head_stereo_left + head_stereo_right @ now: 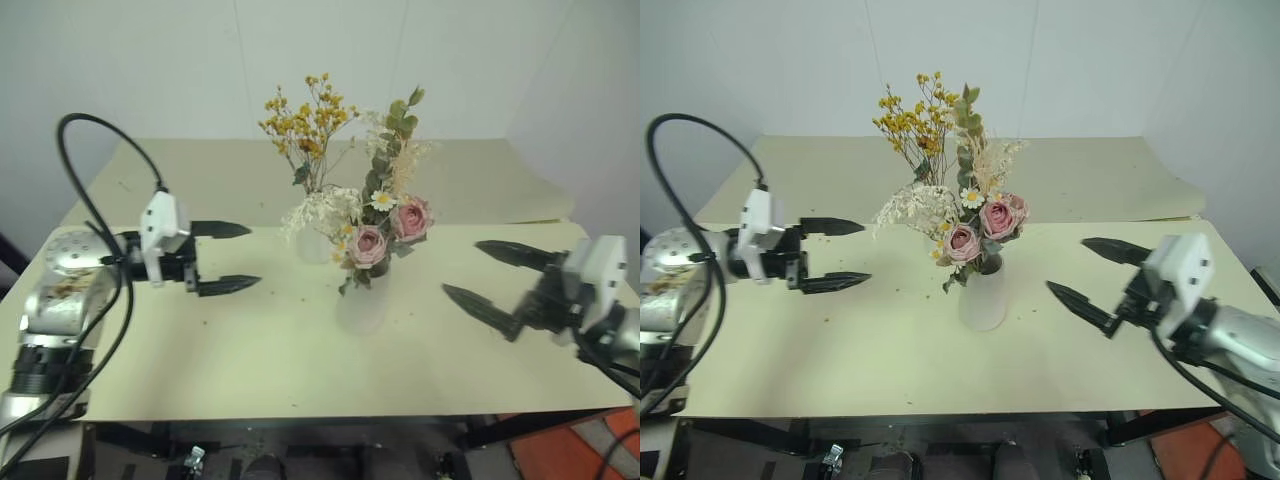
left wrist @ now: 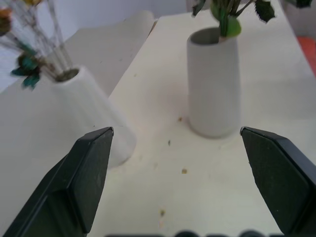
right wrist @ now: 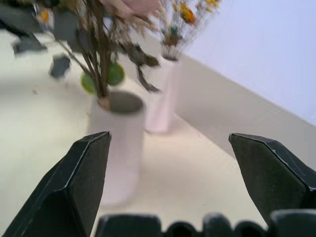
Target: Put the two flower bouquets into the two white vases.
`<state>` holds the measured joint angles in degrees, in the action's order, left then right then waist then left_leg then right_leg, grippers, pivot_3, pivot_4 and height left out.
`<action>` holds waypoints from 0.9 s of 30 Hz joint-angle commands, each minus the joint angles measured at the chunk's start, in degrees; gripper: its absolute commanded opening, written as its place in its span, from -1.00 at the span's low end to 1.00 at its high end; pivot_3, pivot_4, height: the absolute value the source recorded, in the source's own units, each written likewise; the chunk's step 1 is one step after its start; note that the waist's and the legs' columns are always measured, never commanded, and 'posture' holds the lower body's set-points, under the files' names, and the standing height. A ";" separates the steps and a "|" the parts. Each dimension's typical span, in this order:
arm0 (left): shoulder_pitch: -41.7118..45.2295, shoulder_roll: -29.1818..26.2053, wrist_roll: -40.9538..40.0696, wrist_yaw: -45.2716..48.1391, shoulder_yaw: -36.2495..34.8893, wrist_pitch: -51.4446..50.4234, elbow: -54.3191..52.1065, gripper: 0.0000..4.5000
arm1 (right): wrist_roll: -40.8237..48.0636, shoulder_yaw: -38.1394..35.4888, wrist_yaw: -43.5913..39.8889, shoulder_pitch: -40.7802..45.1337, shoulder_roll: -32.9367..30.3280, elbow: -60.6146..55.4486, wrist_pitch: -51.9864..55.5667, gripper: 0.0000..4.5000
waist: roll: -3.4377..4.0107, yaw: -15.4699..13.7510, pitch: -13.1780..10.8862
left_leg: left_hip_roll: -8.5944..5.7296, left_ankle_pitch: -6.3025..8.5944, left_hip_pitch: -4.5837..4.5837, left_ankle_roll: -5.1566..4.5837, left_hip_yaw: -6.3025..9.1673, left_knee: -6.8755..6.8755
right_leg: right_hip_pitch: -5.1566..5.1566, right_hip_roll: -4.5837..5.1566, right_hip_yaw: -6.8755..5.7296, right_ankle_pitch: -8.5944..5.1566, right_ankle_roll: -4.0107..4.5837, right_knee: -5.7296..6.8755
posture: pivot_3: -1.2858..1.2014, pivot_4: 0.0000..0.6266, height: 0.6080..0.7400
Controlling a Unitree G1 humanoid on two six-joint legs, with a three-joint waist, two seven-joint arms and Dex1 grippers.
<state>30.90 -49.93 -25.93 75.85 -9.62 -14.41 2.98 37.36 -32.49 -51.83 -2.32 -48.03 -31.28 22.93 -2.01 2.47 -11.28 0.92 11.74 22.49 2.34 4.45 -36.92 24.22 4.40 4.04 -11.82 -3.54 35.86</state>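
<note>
We see our left gripper (image 1: 224, 257) and right gripper (image 1: 496, 275) level, jaws spread, empty, flanking the stout vase (image 1: 362, 300), slim vase (image 1: 315, 240) half hidden behind the pink-rose bunch (image 1: 385, 225)

A: Even, soft light; tabletop (image 1: 250, 360) pale, no hard glare. Faint shadow just beside the stout vase (image 1: 361, 300).

B: Right wrist view: that vase (image 3: 118, 143) and its stems smeared, out of focus. Left wrist view sharper; slim vase (image 2: 84, 113) washed out.
</note>
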 commanded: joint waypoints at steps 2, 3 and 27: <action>-3.21 -4.33 -1.23 0.23 -6.47 1.98 -0.66 1.00 | 0.52 -11.40 -8.55 -4.99 -3.98 4.41 -2.75 0.99 | -0.01 -0.05 0.00 | 0.01 0.00 -0.07 0.00 -0.02 0.00 | -0.07 0.00 0.00 -0.02 0.00 -0.01 | 0.03 -0.52 1.00; -4.13 -4.94 -1.86 0.28 -7.68 1.74 -0.92 1.00 | 0.14 -12.79 -9.24 -5.61 -4.71 5.69 -2.73 0.99 | -0.01 -0.02 0.01 | 0.02 0.00 -0.10 0.00 -0.04 0.00 | -0.10 0.00 0.00 -0.03 0.02 -0.01 | 0.03 -0.52 1.00; -12.33 -13.92 -9.92 0.78 -19.81 -7.87 -3.46 1.00 | -7.72 -7.48 -4.54 -6.78 -5.97 9.34 -1.61 0.99 | -0.05 0.12 0.03 | 0.06 0.01 -0.15 0.02 -0.12 0.04 | -0.04 0.00 0.03 -0.09 0.08 0.05 | 0.03 -0.52 1.00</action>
<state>17.46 -62.25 -36.00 76.96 -27.33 -23.42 -0.75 30.04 -39.34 -56.67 -9.48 -54.16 -20.77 22.73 -2.06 2.59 -11.25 0.97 11.75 22.35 2.36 4.33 -36.88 24.18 4.40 4.06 -11.92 -3.46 35.91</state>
